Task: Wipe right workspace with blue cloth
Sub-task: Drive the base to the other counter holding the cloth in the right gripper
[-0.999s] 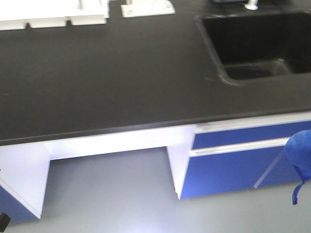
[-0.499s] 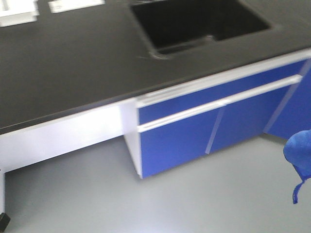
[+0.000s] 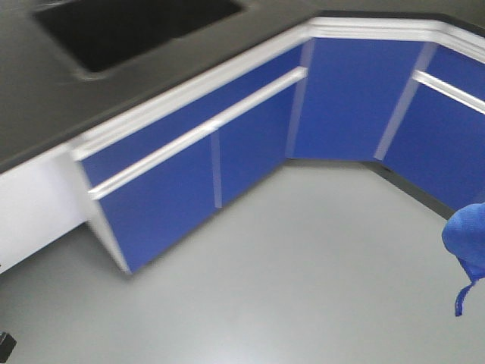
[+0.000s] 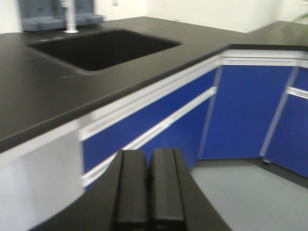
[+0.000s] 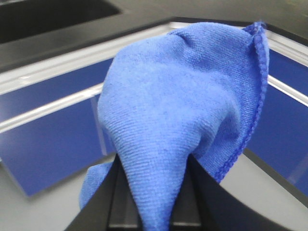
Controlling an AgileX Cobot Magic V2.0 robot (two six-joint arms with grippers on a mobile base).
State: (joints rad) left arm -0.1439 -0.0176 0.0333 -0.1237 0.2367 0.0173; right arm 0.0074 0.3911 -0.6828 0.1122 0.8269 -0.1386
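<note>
The blue cloth (image 5: 183,101) fills the right wrist view, bunched up and pinched between the black fingers of my right gripper (image 5: 154,163), which is shut on it. In the front view the blue cloth (image 3: 464,239) hangs at the right edge above the floor, a thin thread trailing below it. My left gripper (image 4: 149,155) is shut with nothing in it, held in the air in front of the cabinets. The right workspace shows only as the edge of a black benchtop (image 4: 284,32) with a white rim, past the cabinet corner.
A black benchtop with a sink basin (image 3: 129,26) lies at the upper left, with a tap (image 4: 70,17) behind it. Blue cabinet doors (image 3: 250,136) with white handles run below and turn a corner (image 3: 303,91) to the right. Grey floor (image 3: 303,258) spreads beneath.
The whole view has swung to the right: the sink benchtop slid to the upper left and the cabinet corner came into sight. The cloth stays at the same spot in the front view.
</note>
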